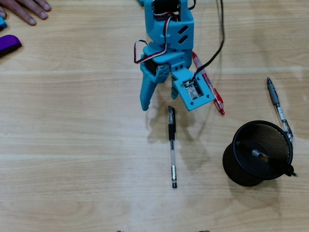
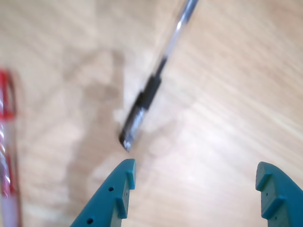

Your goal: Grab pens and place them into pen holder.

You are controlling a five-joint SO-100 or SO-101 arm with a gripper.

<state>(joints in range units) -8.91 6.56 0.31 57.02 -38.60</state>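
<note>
Your black pen [image 1: 172, 147] lies flat on the wooden table [image 1: 72, 145] near the middle of the overhead view, running nearly straight up and down the frame, its dark grip end toward the arm and its clear barrel pointing away. In the wrist view the same black pen [image 2: 151, 90] appears blurred, slanting from upper right down to a dark tip just above the left fingertip [image 2: 124, 172].

Your gripper [image 1: 161, 104] hangs over that near end of the pen with its jaws spread wide; in the wrist view the gripper [image 2: 196, 175] shows bare wood between its two teal fingers and nothing held. The fingertips do not touch the table.

The red pen [image 1: 215, 94] lies partly under the arm [image 1: 169, 43] in the overhead view, slanting down to the right; in the wrist view the red pen [image 2: 7, 142] runs along the left edge. The grey-and-clear pen [image 1: 279, 108] rests to the right, its lower end by the rim of the pen holder [image 1: 241, 171]. The holder stands upright at lower right, well apart from the black pen, with another pen [image 1: 258, 154] already inside.

At the upper left, a person's hand [image 1: 29, 9] rests on the table near a purple object [image 1: 9, 44].
</note>
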